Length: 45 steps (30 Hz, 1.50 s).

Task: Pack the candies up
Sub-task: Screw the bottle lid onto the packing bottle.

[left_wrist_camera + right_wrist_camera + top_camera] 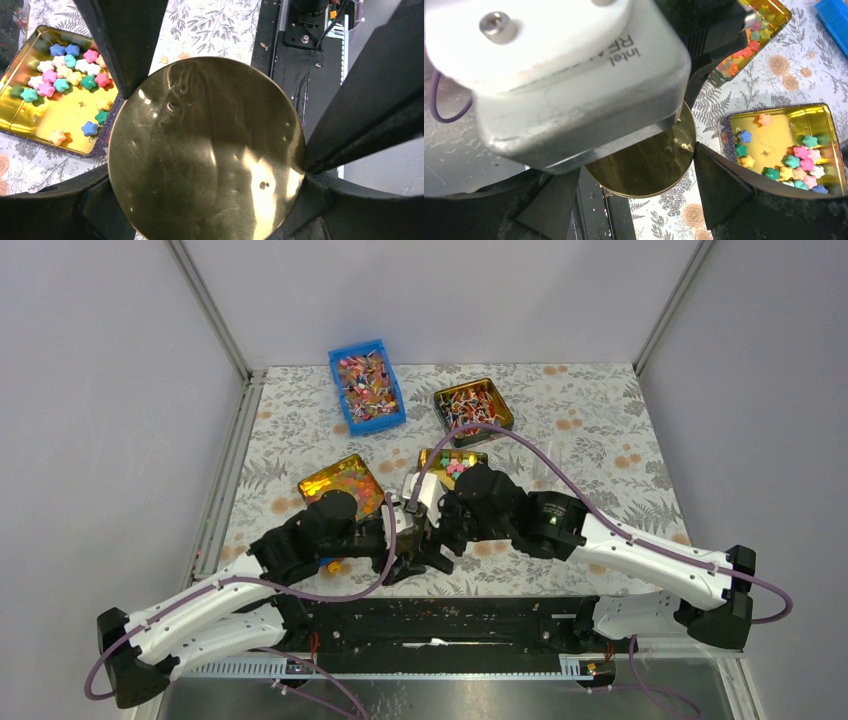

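Observation:
The star-shaped candies in pink, green, blue and yellow lie in a rectangular gold tray at mid-table. They also show in the left wrist view in the tray, and in the right wrist view in the tray. A round gold tin hangs over the table's near edge, its shiny flat end closed. My left gripper holds its rim. My right gripper grips the same tin from the opposite side. The two grippers meet in the top view, left and right.
A gold tray of translucent orange pieces sits left of the star tray. A blue bin and a gold tin of twisted-wrapper sweets stand at the back. The black base rail runs under the round tin.

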### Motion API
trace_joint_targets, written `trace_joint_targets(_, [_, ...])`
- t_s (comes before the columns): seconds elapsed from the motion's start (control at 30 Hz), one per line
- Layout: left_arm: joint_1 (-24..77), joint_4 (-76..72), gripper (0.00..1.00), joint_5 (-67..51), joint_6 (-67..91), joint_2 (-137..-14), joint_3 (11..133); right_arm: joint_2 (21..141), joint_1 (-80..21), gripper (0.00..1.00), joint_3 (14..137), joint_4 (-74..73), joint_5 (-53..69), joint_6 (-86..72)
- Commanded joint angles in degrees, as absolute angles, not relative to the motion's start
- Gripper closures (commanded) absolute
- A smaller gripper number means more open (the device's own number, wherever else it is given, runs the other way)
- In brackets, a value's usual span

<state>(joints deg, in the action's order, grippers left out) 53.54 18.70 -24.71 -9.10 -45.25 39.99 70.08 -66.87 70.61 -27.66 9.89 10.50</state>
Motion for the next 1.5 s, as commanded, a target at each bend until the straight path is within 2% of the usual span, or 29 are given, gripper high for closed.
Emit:
trace_joint_targets(0.0, [53.82, 0.24, 0.57, -23.66, -5.89, -44.2, 43.29, 72.44, -68.38, 0.18, 70.0, -23.08, 5.42, 6.13])
trace_joint_targets(0.17, [53.81, 2.35, 0.57, -23.82, -6.84, -41.81, 41.74, 69.49, -68.32, 0.03, 67.74, -21.13, 5.89, 7.67])
trace_joint_targets(0.23, [53.79, 4.66, 0.56, -23.8, -7.74, -40.83, 41.32, 67.43, -68.29, 0.01, 66.22, -20.44, 6.83, 8.63])
trace_joint_targets(0.43, [53.84, 12.99, 0.56, -25.04, -10.99, -38.24, 40.95, 61.82, -66.74, 0.0, 63.9, -24.11, 15.24, 13.93])
trace_joint_targets(0.67, [53.78, 20.08, 0.56, -30.26, -14.3, -37.73, 41.33, 58.12, -60.04, 0.0, 66.09, -29.67, 27.7, 18.08])
trace_joint_targets(0.97, [53.84, 22.23, 0.56, -40.55, -17.69, -39.53, 42.2, 62.12, -56.6, 0.01, 70.4, -29.64, 45.25, 21.76])
trace_joint_targets(1.2, [53.86, 22.24, 0.57, -42.18, -18.14, -40.71, 43.06, 70.08, -56.6, 0.0, 75.96, -29.65, 47.45, 21.19])
trace_joint_targets(1.47, [53.84, 22.18, 0.57, -42.3, -18.97, -40.8, 43.43, 72.92, -56.78, 0.0, 75.11, -29.64, 50.07, 21.35])
